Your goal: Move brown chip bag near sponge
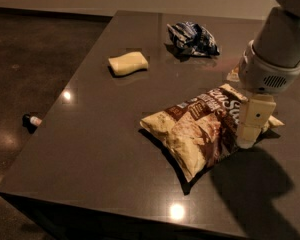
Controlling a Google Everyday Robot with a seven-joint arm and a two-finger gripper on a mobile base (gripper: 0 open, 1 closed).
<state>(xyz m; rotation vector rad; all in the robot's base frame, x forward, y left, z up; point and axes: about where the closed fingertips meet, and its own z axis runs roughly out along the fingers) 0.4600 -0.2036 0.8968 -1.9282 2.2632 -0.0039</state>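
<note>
The brown chip bag (197,134) lies flat on the dark table (90,149), right of centre, with its cream-yellow corner toward the front. The sponge (127,63), a small pale yellow block, lies at the back left of the table, well apart from the bag. My gripper (252,126) hangs from the arm at the right and is down at the bag's right end, over the white lettering. It hides part of that end of the bag.
A crumpled dark blue-and-white bag (192,38) lies at the back of the table, right of the sponge. A small tan item (234,75) peeks out behind the arm. A small object (31,120) lies on the floor left of the table.
</note>
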